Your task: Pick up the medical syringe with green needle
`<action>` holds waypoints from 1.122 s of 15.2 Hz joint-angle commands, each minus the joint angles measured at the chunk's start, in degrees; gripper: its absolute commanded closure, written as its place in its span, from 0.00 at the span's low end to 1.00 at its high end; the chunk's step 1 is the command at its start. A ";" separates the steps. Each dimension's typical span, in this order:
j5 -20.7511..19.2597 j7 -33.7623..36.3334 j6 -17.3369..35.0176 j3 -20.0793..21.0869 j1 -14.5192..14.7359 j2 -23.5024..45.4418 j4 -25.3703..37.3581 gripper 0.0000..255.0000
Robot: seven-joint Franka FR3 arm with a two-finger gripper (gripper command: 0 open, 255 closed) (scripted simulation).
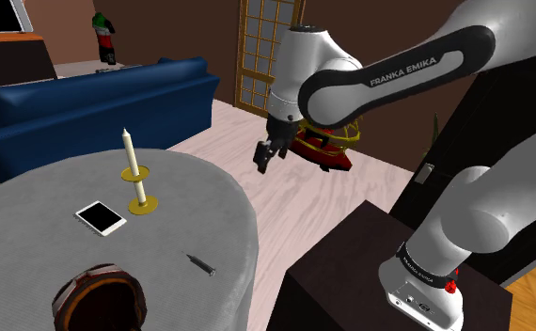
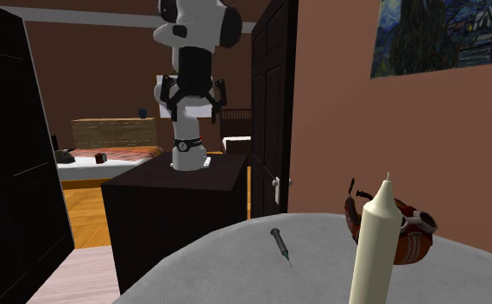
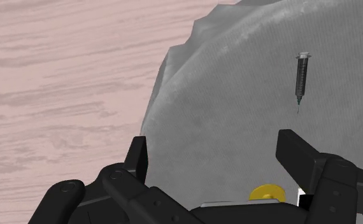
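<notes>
- Hand: the all-black two-finger gripper (image 3: pixel 213 147) stood wide open with nothing between its fingers. In the shoulder view it (image 1: pixel 268 153) hung in the air over the pale plank floor (image 3: pixel 59 76), off the table's far right side.
- Task item: the slim dark-grey medical syringe (image 1: pixel 200 264) lay flat on the round grey cloth-covered table (image 1: pixel 186 193), near the table's right edge in the shoulder view, on the side towards the dark box stand (image 1: pixel 351 277). It was well apart from the gripper. I could not make out any green on the needle.
- Other stock, shoulder view: a tall white candle (image 1: pixel 126 150) in a yellow holder (image 1: pixel 142 203) stood upright to the far left of the syringe. A flat black tablet with a white rim (image 1: pixel 101 218) lay near the candle. A round dark red-brown helmet with goggles sat at the near left. A blue sofa (image 1: pixel 97 103) stood beyond the table.
- Hazard 1, as I judged it: the syringe was thin and low, so fingers closing too high would miss it, and fingers closing too low would dig into the cloth.
- Hazard 2: the barrel looked free to roll, so a glancing finger could push it over the nearby edge.
- Hazard 3: jaws set along the barrel rather than across it would probably slip.
- Hazard 4: a wide swing to the left could topple the candle.
</notes>
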 commanded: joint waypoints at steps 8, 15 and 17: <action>-9.07 11.41 9.73 5.94 1.07 19.62 5.63 0.00; -19.20 20.79 13.14 5.11 6.06 35.59 13.83 0.00; -21.41 22.77 13.62 4.24 8.09 39.97 16.68 0.00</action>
